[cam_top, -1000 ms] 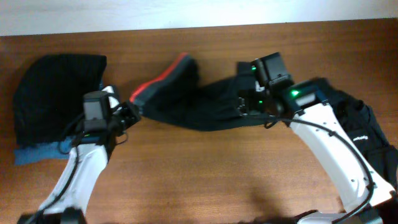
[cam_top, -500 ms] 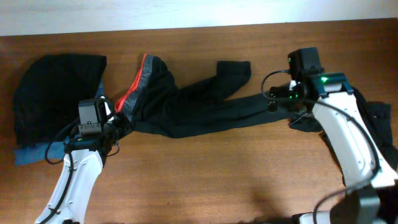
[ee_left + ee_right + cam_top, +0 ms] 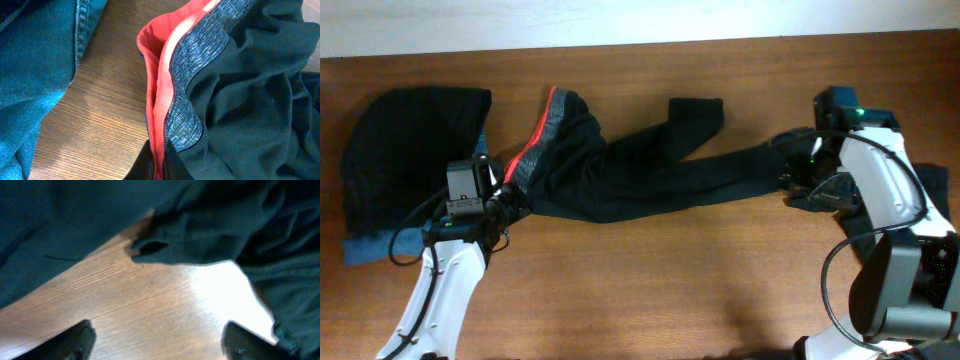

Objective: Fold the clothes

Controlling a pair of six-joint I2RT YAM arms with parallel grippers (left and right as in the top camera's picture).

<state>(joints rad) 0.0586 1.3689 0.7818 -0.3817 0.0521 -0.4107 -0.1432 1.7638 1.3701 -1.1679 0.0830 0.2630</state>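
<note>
1. Overhead: the leggings [image 3: 650,175] lie drawn out lengthwise across the tabletop [image 3: 650,290], with the waistband [image 3: 535,145] at the left and the leg ends at the right. One leg kinks away toward the far edge, so the two legs are not laid together. The left fingers [image 3: 513,207] are at the waistband end and the right fingers [image 3: 798,180] are at the leg end. A dark garment [image 3: 405,140] sits folded at the left on a denim piece [image 3: 370,250], and a black pile [image 3: 930,225] lies at the right. The leggings show no neat fold, so I judge them to be at the spreading stage, with every fold yet to come.

2. Left wrist: the left fingers [image 3: 172,167] are pinched shut on the coral-red edge of the waistband [image 3: 200,80]. The fabric of the leggings [image 3: 255,100] beyond it is bunched and wrinkled. The denim piece [image 3: 35,60] lies just beside it on the tabletop [image 3: 100,115]. That end is anchored but not flattened.

3. Right wrist: the right fingers [image 3: 75,340] stand wide apart with nothing between them, over bare tabletop [image 3: 150,300]. A crumpled leg end of the leggings [image 3: 190,235] lies just ahead of them, apart from them. This end probably needs to be gripped before any fold.
</note>
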